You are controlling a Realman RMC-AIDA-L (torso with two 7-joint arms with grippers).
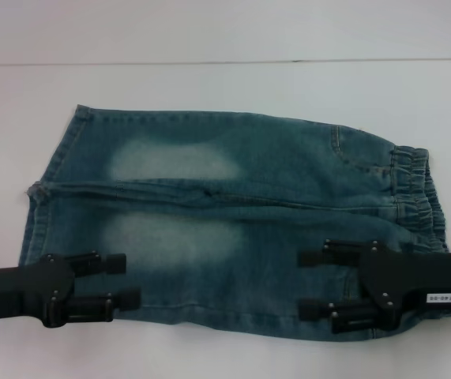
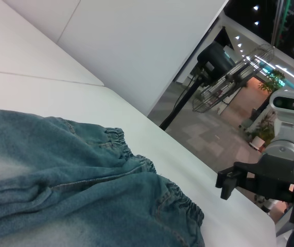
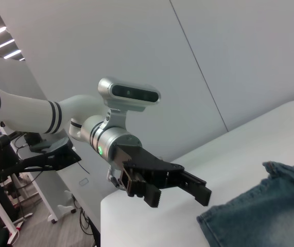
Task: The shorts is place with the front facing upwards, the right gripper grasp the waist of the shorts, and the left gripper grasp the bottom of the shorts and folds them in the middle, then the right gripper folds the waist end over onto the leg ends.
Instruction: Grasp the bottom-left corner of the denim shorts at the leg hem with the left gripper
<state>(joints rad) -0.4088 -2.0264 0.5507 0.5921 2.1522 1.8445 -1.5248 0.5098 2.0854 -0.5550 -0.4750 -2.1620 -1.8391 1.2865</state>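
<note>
Shorts [image 1: 233,221] lie flat and fully spread on the white desk [image 1: 209,83], front up, waistband toward my right, leg hems toward my left. Both pale thigh patches are visible, no fold anywhere yet. So I read the task as at step zero: layout done, nothing grasped.

Right hand [image 1: 313,283] sits over the near edge of the denim, just inboard of the elastic waist [image 1: 419,193], fingers apart and pointing toward the middle of the garment. Left hand [image 1: 126,282] mirrors it at the hem end [image 1: 39,213], also over the near leg, fingers apart. From the head view I can't tell whether either one touches the cloth or hangs just above it. Right wrist view shows the left hand [image 3: 180,188] spread open off the hem corner with nothing between its fingers; left wrist view shows the right hand [image 2: 231,180] past the waistband, holding nothing as far as I can see.

Still to do: both grasps, the lengthwise fold along the middle, then waist over onto the leg ends. All of it, basically.
</note>
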